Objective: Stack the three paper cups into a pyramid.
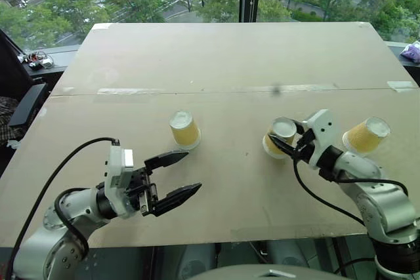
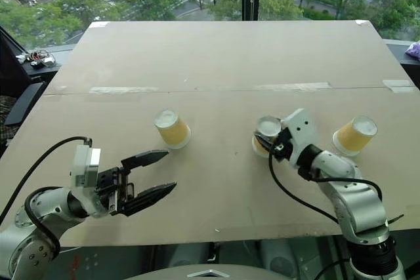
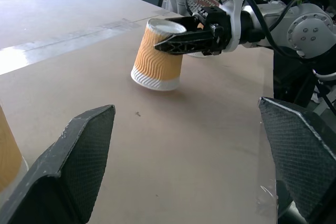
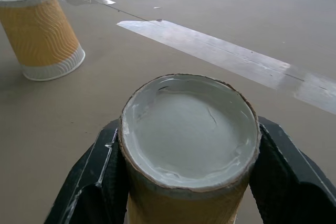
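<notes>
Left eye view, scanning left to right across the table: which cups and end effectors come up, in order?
Left end effector, open → left cup standing free → middle cup, gripped by the right end effector → right cup standing free.

A yellow paper cup (image 3: 157, 56), upside down and tilted, is clamped near its base by the right gripper (image 3: 181, 43) above the brown table (image 3: 199, 145), between two black fingers (image 3: 79, 166).

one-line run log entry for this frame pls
right gripper: shut on middle cup, tilted | left gripper: open, empty | left cup, right cup: apart, unstacked
</notes>
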